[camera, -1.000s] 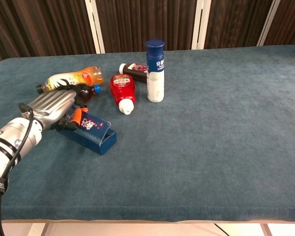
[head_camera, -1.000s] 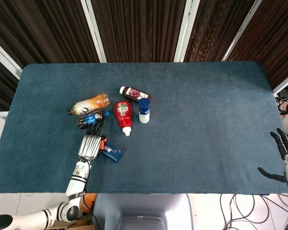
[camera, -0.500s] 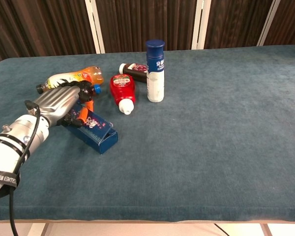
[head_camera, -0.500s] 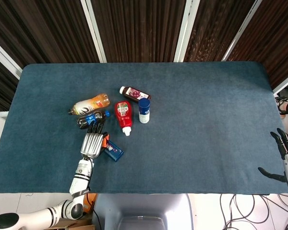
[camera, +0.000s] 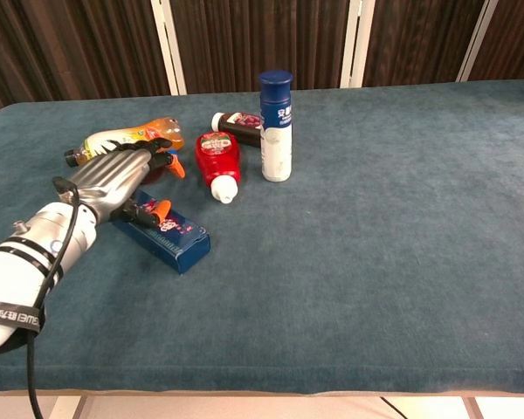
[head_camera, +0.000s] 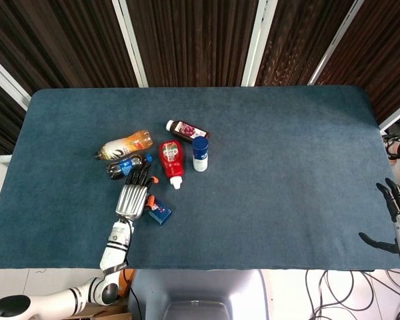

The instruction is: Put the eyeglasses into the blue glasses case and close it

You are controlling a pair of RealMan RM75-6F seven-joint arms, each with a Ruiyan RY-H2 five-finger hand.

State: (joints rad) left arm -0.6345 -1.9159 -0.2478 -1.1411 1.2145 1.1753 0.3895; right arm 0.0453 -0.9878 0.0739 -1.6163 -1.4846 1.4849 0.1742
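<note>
- Tabletop (head_camera: 287,167): covered in dark blue-green cloth; all items sit in its left half.
- Left hand (camera: 113,179): palm down over the far-left end of the blue glasses case (camera: 170,236), fingers extended forward and slightly spread toward the bottles. Orange fingertip pads (camera: 162,209) show below and ahead of it. It grips nothing.
- In the head view the left hand (head_camera: 133,197) covers the case's left part; the blue glasses case (head_camera: 160,212) pokes out to the right of the hand.
- Case lies flat on the cloth, long axis diagonal, lid appears down.
- Eyeglasses: cannot make them out in either view.
- Right hand (head_camera: 397,220): at the far right edge beside the tabletop, fingers apart, released, holding nothing. Not seen in the chest view.
- Orange drink bottle (camera: 127,138): on its side, just behind the left hand.
- Dark cola bottle with blue cap (head_camera: 127,165): on its side, just ahead of the left fingertips.
- Red ketchup bottle (camera: 218,159): lying, white cap toward the near edge.
- White bottle with blue cap (camera: 276,127): upright, just beside the ketchup.
- Small dark bottle with red label (camera: 237,123): lying behind those two.
</note>
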